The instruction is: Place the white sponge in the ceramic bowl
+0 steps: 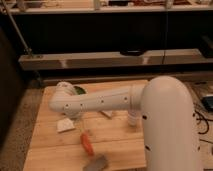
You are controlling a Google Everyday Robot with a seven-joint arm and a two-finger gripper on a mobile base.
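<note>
The white sponge point(65, 125) lies flat on the wooden table point(115, 145), at its left side. The ceramic bowl point(79, 90) is green and sits behind the sponge; only a sliver of its rim shows behind my arm. My white arm reaches from the right across the table to the left. The gripper point(69, 111) hangs below the arm's end, just above and behind the sponge, between sponge and bowl, and is mostly hidden by the arm.
An orange oblong object point(87, 144) lies in front of the sponge. A grey block point(95, 163) sits at the table's front edge. A white cylindrical thing point(132, 118) stands under my arm near the table's right edge. A dark shelf unit point(120, 57) stands behind the table.
</note>
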